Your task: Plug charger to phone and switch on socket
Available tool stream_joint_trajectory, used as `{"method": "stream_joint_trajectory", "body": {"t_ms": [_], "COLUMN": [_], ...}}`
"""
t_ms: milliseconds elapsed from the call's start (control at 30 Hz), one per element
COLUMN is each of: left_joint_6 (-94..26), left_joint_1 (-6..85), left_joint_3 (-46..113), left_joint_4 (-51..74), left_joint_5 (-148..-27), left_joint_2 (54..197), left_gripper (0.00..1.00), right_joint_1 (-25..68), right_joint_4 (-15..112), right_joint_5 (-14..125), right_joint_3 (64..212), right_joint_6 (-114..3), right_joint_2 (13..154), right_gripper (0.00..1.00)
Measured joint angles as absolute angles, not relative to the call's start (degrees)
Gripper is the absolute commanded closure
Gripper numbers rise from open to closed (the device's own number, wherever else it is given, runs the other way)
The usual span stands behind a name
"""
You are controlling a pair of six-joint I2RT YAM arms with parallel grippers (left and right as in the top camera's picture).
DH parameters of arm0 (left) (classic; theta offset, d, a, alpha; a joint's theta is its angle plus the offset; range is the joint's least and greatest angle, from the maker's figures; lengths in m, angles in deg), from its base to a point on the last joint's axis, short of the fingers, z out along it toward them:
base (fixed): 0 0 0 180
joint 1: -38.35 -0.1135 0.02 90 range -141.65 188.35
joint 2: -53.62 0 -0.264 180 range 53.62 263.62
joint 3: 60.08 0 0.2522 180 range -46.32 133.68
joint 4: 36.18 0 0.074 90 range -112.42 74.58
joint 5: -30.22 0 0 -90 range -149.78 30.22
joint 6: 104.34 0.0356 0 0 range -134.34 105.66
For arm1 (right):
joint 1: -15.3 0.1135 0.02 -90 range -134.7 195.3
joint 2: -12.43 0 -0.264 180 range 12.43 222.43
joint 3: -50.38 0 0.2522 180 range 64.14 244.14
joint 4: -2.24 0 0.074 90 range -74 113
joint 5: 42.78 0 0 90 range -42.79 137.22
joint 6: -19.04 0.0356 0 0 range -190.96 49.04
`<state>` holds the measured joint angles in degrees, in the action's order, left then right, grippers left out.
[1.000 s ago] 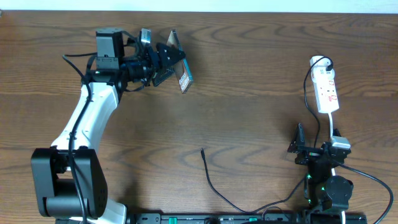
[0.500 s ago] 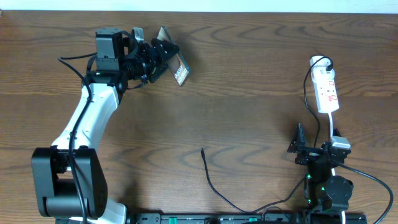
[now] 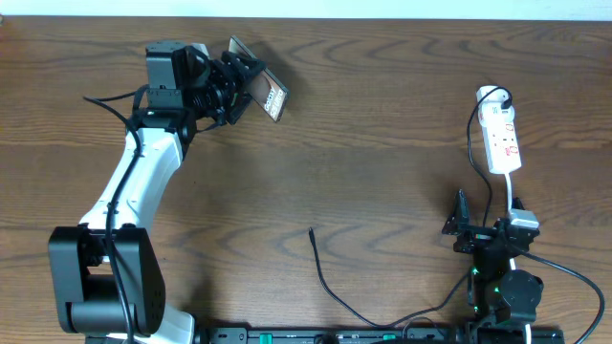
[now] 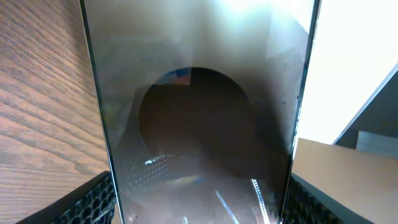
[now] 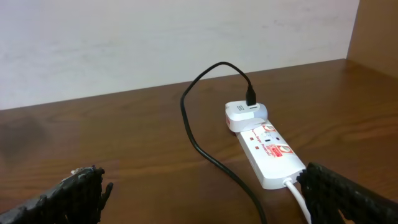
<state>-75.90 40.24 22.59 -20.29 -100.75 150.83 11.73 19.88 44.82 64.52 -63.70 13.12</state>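
L gripper, pinching the phone, has swung it up & back; charger plugged in, R gripper spread idle.

no legible text on phone or socket.

The left arm stood extended from its base at the near left corner, with the white link angled up toward the far side. The wrist was rolled and the left gripper pointed toward the robot's right. Its fingers were clamped on the two long edges of the phone, which was held tilted. The right arm was folded compactly over its base at the near right. The right gripper sat low and faced the far side, jaws spread wide, with nothing between the fingertips
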Motion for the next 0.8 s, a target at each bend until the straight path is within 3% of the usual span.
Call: {"method": "stream_joint_trajectory", "body": {"t_ms": [500,800], "left_joint_6": [-78.0,-80.4], "left_joint_1": [40.2,40.2], "left_joint_3": [22.6,22.5], "left_joint_4": [-21.9,-22.6], "left_joint_5": [-99.9,-98.4], "left_joint_2": [150.8,150.8], "left_gripper": [0.93,0.93], "right_joint_1": [11.7,11.8], "right_joint_4": [18.0,22.4], "right_joint_5": [51.1,63.5], "right_joint_3": [68.3,87.9], "right_joint_6": [-62.6,-62.3], "right_joint_2": [14.9,36.0], "right_gripper": [0.01,0.01]}}
